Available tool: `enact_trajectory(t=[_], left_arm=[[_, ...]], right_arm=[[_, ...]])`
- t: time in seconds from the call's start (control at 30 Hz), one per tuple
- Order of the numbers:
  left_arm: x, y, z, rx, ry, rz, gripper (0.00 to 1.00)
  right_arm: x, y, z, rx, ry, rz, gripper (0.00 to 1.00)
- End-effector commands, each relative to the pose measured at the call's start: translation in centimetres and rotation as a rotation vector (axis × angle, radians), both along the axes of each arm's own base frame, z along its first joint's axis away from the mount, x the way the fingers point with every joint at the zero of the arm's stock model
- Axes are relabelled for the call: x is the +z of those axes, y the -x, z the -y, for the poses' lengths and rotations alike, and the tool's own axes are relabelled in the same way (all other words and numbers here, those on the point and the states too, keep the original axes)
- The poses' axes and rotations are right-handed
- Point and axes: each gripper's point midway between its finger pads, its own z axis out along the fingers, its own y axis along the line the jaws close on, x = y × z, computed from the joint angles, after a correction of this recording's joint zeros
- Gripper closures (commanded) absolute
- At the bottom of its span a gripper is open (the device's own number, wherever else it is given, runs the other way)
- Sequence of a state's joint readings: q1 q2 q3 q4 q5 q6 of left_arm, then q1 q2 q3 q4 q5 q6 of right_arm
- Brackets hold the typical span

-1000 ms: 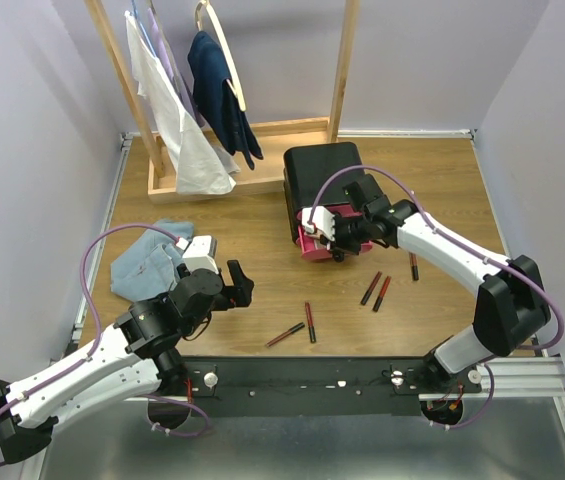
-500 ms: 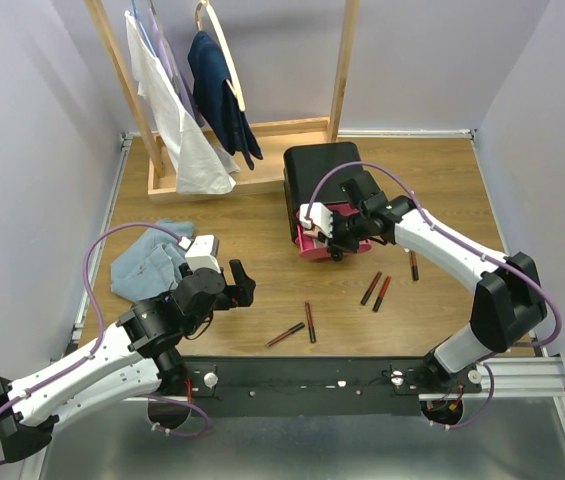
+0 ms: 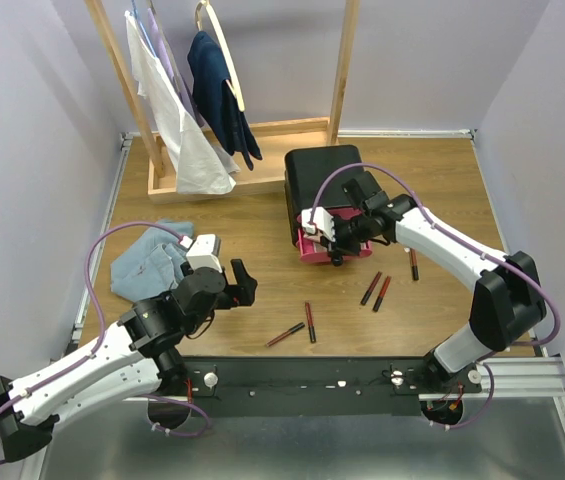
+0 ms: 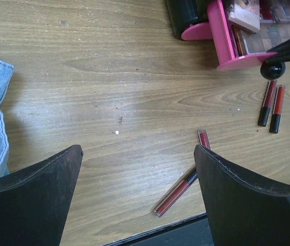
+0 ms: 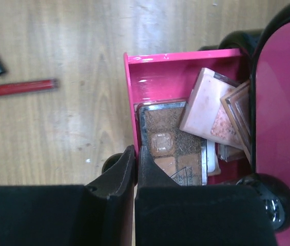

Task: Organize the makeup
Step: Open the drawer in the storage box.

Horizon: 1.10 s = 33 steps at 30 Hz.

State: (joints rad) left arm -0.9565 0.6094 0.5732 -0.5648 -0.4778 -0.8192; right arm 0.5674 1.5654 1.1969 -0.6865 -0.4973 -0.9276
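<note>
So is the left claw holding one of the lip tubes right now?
No, the left claw is open and empty, and the nearest lip tube lies loose on the wooden table below it.

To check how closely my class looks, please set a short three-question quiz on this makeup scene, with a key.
1. How many slim red-and-black lip tubes lie on the wooden table in the top view?
2. True or false: the left gripper holds a lip tube.
3. Fill in: the right gripper pinches the wall of the open pink plastic drawer, which holds flat pink-brown eyeshadow ____.

Key
1. Five.
2. False: it is open and empty.
3. palettes
</note>
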Motion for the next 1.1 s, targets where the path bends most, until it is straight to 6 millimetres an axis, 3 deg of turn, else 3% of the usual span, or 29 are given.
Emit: enact_trajectory(t=[0.0, 0.23, 0.4, 0.43, 0.47, 0.53, 0.57, 0.63, 0.67, 0.73, 0.77, 0.83, 0.87, 0.93, 1.07], left_arm=[[0.0, -0.3, 0.4, -0.009, 0.005, 0.008, 0.01], [0.5, -0.5, 1.5, -0.051, 0.017, 0.024, 0.01], [1.9, -1.8, 5.2, -0.163, 0.045, 0.086, 0.01], [2.8, -2.2, 5.8, -0.177, 0.043, 0.104, 0.01], [1.9, -2.8, 6.6, -0.194, 0.004, 0.086, 0.01], [3.5, -3.9, 8.4, -0.252, -0.009, 0.134, 0.01], [2.6, -4.5, 9.2, -0.272, -0.041, 0.117, 0.01], [3.9, -6.3, 10.3, -0.292, -0.032, 0.15, 0.01], [3.0, -7.2, 10.8, -0.299, -0.053, 0.131, 0.02], [4.2, -9.5, 11.0, -0.279, -0.023, 0.158, 0.03], [3.5, -10.1, 11.4, -0.304, -0.026, 0.141, 0.04], [4.4, -11.6, 11.8, -0.304, -0.008, 0.163, 0.05], [3.8, -11.7, 12.4, -0.338, -0.006, 0.141, 0.05], [4.9, -12.4, 13.6, -0.369, 0.02, 0.172, 0.06], [3.5, -13.0, 14.9, -0.4, 0.025, 0.13, 0.09]], right_arm=[[4.8, 2.7, -1.6, 0.155, -0.155, -0.008, 0.98], [3.1, 3.9, -0.9, 0.164, -0.124, -0.052, 0.96], [3.0, 3.6, -1.1, 0.142, -0.131, -0.052, 0.96], [3.1, 3.6, -1.1, 0.143, -0.133, -0.054, 0.96], [3.2, 3.7, -1.1, 0.145, -0.139, -0.057, 0.96], [3.2, 4.0, -1.2, 0.152, -0.144, -0.066, 0.97], [3.3, 4.3, -1.2, 0.156, -0.151, -0.072, 0.97], [3.3, 4.7, -1.0, 0.164, -0.154, -0.075, 0.97], [3.3, 4.9, -1.0, 0.168, -0.155, -0.08, 0.97], [3.3, 5.3, -0.8, 0.173, -0.158, -0.08, 0.98], [3.4, 5.4, -0.9, 0.176, -0.164, -0.08, 0.97], [3.3, 5.7, -0.7, 0.176, -0.165, -0.082, 0.98], [3.4, 5.7, -0.7, 0.175, -0.17, -0.082, 0.98], [3.3, 5.9, -0.7, 0.173, -0.173, -0.086, 0.98], [3.5, 6.3, -0.7, 0.177, -0.184, -0.089, 0.99]])
